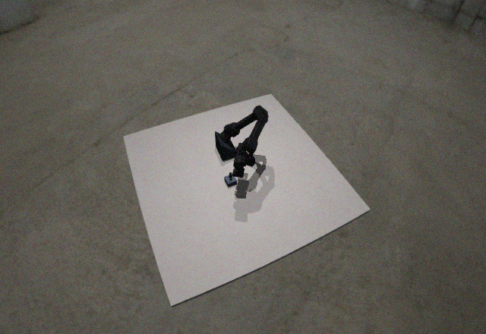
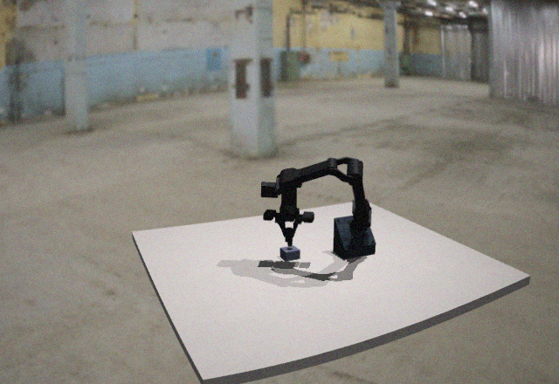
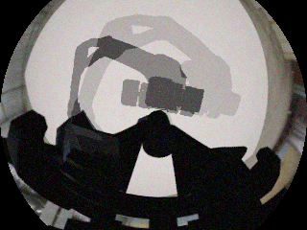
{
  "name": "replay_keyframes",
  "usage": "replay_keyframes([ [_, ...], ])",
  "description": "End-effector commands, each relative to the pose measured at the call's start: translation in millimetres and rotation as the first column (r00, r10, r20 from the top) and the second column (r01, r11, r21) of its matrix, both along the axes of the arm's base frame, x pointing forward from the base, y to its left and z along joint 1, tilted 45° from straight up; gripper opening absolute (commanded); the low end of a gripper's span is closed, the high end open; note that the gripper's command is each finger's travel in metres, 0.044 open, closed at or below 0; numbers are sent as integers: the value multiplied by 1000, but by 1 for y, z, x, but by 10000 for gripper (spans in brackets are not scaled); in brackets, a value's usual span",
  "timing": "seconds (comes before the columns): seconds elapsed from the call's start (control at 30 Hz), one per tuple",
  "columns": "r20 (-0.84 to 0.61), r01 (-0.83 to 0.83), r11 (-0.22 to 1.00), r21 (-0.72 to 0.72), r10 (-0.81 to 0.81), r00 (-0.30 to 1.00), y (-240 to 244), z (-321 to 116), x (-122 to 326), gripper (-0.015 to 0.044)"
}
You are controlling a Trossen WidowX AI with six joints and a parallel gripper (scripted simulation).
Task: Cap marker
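The holder block (image 1: 230, 181) (image 2: 289, 253) is small and blue-grey and stands on the white table. The dark marker (image 1: 230, 175) stands upright in it. My gripper (image 1: 238, 174) (image 2: 289, 236) (image 3: 158, 126) points down and is shut on the cap (image 3: 158, 146), a black round piece between the fingertips, raised off the table. In the top view the gripper is just right of the marker. In the exterior view the fingers line up above the block and hide most of the marker. The wrist view does not show the block or the marker, and the cap is hard to make out in the top and exterior views.
The arm's dark base (image 1: 225, 148) (image 2: 354, 241) stands on the white table (image 1: 176, 244) (image 2: 361, 317), behind the block in the top view and right of it in the exterior view. The arm's shadows fall beside the block.
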State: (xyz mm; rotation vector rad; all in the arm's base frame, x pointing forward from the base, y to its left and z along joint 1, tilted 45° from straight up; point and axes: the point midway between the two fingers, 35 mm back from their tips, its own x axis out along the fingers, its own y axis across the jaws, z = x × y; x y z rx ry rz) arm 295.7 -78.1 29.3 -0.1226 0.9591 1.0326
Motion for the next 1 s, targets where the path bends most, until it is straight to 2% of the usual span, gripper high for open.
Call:
replay_keyframes([
  [0.0, -6, -6, 1000, -2, 6, 1000, -14, -6, -8, 0],
  [0.47, -2, -10, 1000, 11, 10, 1000, -52, -16, -34, 0],
  [0.97, -2, -10, 1000, 11, 10, 1000, -45, -24, -33, 0],
])
